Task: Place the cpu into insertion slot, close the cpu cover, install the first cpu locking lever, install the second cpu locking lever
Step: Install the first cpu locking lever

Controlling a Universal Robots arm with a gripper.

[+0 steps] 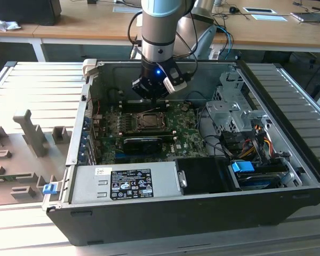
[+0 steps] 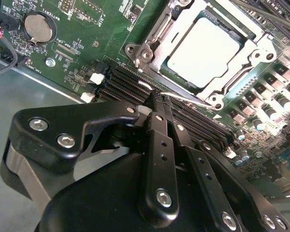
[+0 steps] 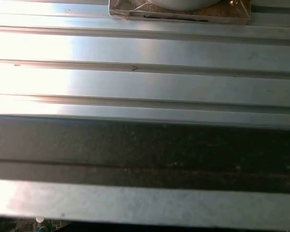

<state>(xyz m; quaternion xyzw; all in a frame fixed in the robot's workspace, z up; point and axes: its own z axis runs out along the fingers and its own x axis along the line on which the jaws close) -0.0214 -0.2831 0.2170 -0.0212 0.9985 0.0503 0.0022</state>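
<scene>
The small square cpu with its pale, smooth silvery metal top [image 2: 203,46] already lies flat in the square insertion slot [image 2: 221,82], and the thin dull-silver cpu cover with its big square window [image 2: 253,48] lies down around it, so the chip looks seated. The black, bolted metal tool [image 2: 160,99] hangs just beside the socket over the ribbed black memory slots [image 2: 125,79], fingers together, seemingly pinching a thin silvery wire lever [image 2: 183,99].
</scene>
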